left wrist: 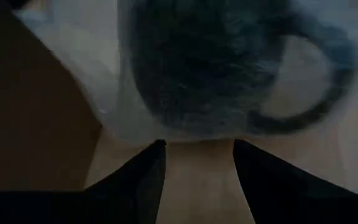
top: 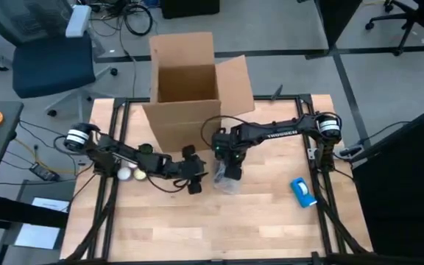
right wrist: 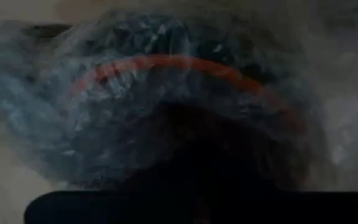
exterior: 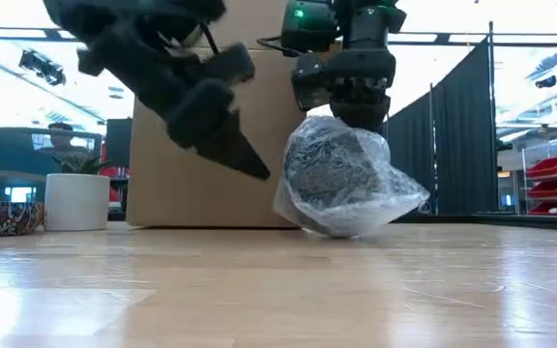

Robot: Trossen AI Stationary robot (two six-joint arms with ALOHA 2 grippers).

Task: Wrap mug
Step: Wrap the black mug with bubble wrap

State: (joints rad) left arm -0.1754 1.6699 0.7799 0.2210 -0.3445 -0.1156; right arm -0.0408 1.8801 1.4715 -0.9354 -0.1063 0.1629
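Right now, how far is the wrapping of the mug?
Mostly done: clear plastic wrap already covers the mug on the table. In hand: the right claw presses the top of the bundle; the left claw sits open beside it. Left: loose wrap trails at one side, unsecured.

Open cardboard box (top: pixel 186 85), white cup (exterior: pixel 76 201), blue object (top: pixel 303 191).

Grey floor, blue office chair (top: pixel 50 55), perhaps dark curtains (exterior: pixel 453 145)
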